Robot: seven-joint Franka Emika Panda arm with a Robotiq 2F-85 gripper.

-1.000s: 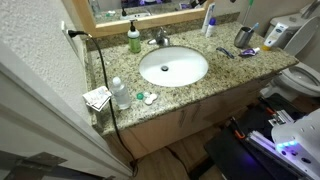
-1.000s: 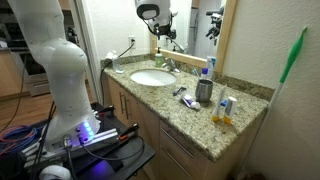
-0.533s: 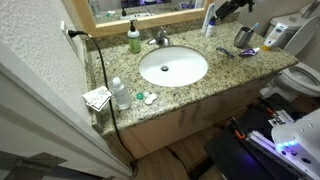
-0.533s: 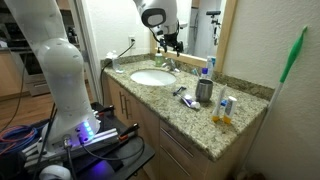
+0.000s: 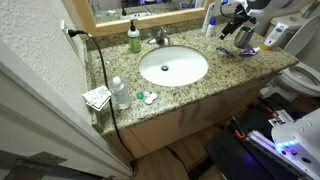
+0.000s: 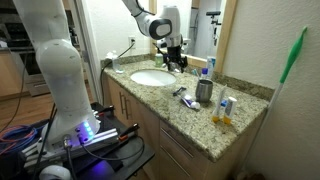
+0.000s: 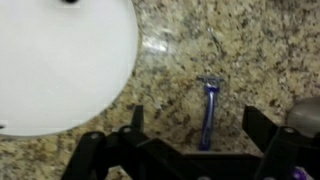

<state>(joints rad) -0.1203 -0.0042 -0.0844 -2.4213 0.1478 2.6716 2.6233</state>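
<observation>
1. Pincer (image 5: pixel 232 22): released, jaws spread wide, nothing gripped.
2. Position: in the air above the granite desk (image 5: pixel 228 68), off to one side of the white sink (image 5: pixel 173 67). Contact with the stone: none visible in both exterior views.
3. Wrist view: blue razor (image 7: pixel 208 112) flat on the desk, framed between the two dark fingers (image 7: pixel 136 118), head end pointing away from the camera. Below the pincer, untouched.
4. Same view: sink basin across the upper left corner, apart from the razor, with bare speckled stone in between.
5. In an exterior view: razor (image 5: pixel 224 52) on the desk between sink rim and metal cup (image 5: pixel 243 37), near both, touching neither. Cup upright, just beside the pincer in the picture.
6. Behind the sink: faucet (image 5: pixel 158 38) and green soap dispenser (image 5: pixel 133 38), both upright, well apart from the pincer.
7. Far end of the desk: small clear bottle (image 5: pixel 120 93), upright near the edge, with a black cord (image 5: pixel 100 70) running past it.
8. Razor detail in the exterior views: too small to read.
</observation>
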